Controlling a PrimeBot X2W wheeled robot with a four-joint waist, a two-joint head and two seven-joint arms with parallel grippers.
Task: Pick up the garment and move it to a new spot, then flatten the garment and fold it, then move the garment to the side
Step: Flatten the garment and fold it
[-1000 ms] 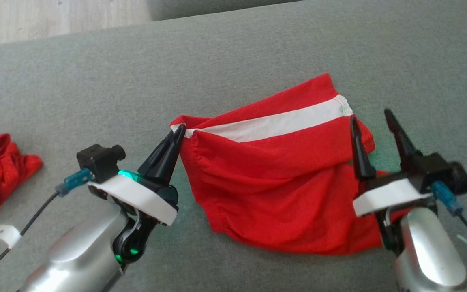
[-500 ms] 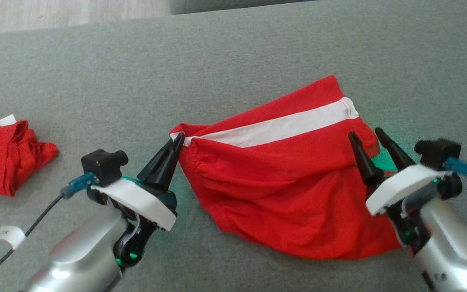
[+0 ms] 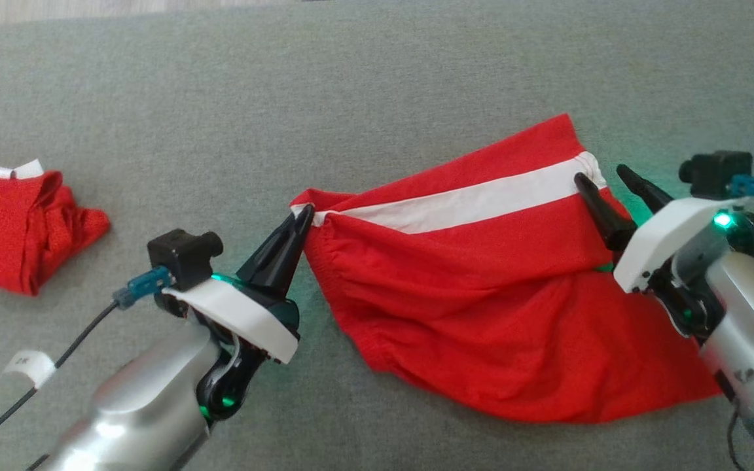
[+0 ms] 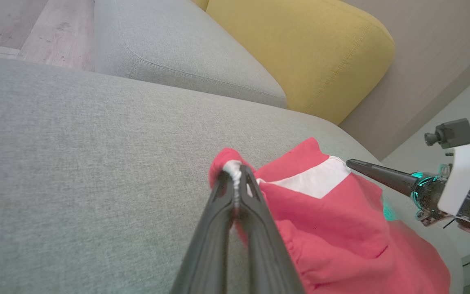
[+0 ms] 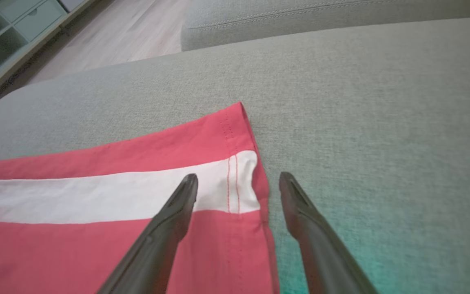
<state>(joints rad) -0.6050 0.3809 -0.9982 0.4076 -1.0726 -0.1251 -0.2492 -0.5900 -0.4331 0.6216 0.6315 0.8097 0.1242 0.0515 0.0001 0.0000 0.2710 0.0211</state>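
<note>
A red garment (image 3: 482,288) with a white stripe lies rumpled on the grey cushion (image 3: 351,98). My left gripper (image 3: 304,216) is shut on the garment's left corner, pinching the white band end (image 4: 232,168). My right gripper (image 3: 603,175) is open at the garment's right edge. In the right wrist view its fingers (image 5: 238,179) straddle the hem where the white stripe (image 5: 96,200) ends, one finger over the cloth and the other over bare cushion. From the left wrist view, the right gripper (image 4: 353,163) points at the garment (image 4: 341,228) from the right.
A second red garment (image 3: 17,222) lies bunched at the cushion's left. A yellow cushion (image 4: 300,49) and another grey cushion (image 4: 178,49) sit behind. Wooden floor (image 5: 116,32) lies past the far edge. A black cable (image 3: 43,373) trails from my left wrist.
My right gripper has moved down at the striped hem, still open. The left gripper keeps its grip on the corner. The camera has shifted.
</note>
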